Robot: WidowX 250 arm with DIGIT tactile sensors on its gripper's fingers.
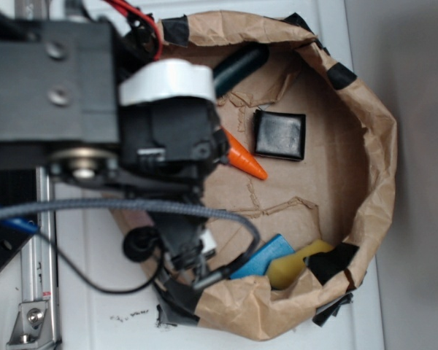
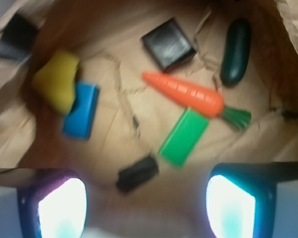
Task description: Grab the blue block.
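The blue block [image 2: 81,110] lies flat on the brown paper floor at the left of the wrist view, touching the yellow rounded piece [image 2: 58,79]. In the exterior view the blue block [image 1: 265,257] shows at the lower edge of the paper basin, beside the yellow piece [image 1: 296,266]. My gripper [image 2: 146,208] is open, its two bright fingertips wide apart at the bottom of the wrist view, with nothing between them. It hangs well short of the blue block, which sits up and to the left. In the exterior view the arm's body hides the gripper.
Inside the crumpled paper basin [image 1: 372,146] lie an orange carrot [image 2: 186,93], a green flat block [image 2: 184,137], a black square [image 2: 168,43], a dark green rounded piece [image 2: 236,50] and a small black block [image 2: 137,173]. Paper walls rise all around.
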